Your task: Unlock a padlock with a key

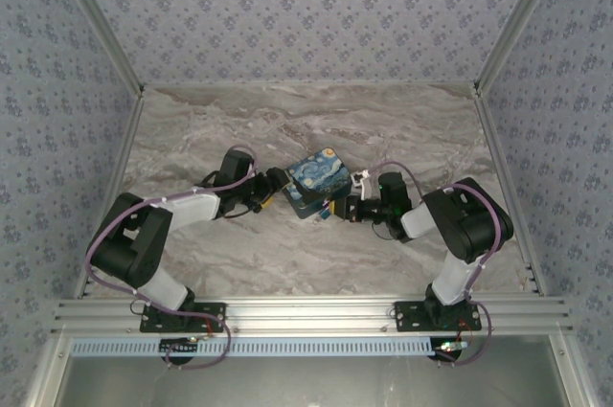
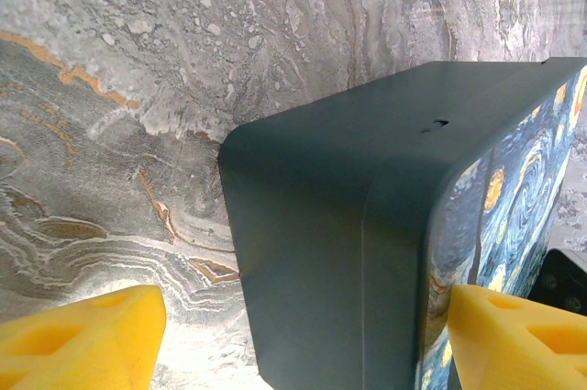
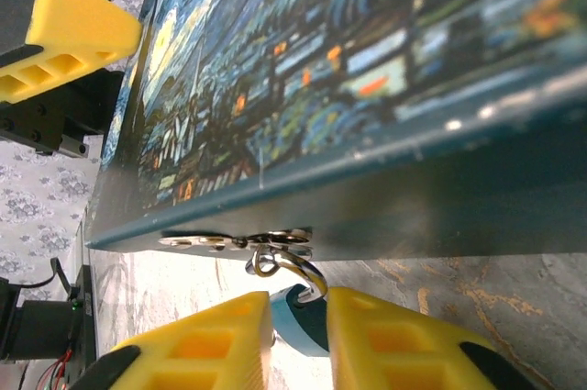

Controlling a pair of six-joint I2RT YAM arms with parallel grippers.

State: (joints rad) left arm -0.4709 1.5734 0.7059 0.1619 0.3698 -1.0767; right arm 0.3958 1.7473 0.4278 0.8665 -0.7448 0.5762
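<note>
Slightly open at the padlock's small blue body, the right gripper (image 3: 300, 309) has a yellow finger on each side of it. The lock's long axis runs straight out from the box wall into the claw. Its silvery shackle end points at the box, looped through a small metal hasp (image 3: 229, 242), and its body points back between the fingers.

The box (image 1: 314, 180) (blue, painted with a starry night sky) sits lid up near the middle of the marbled table (image 1: 192, 139). The lock is on the box wall that faces the table's near right corner.

The left gripper (image 2: 307, 317) stands wide open at the box's opposite, left side, straddling a corner of it. One yellow finger (image 2: 514, 339) lies at the painted lid, and the other (image 2: 83, 335) is clear of the box.
</note>
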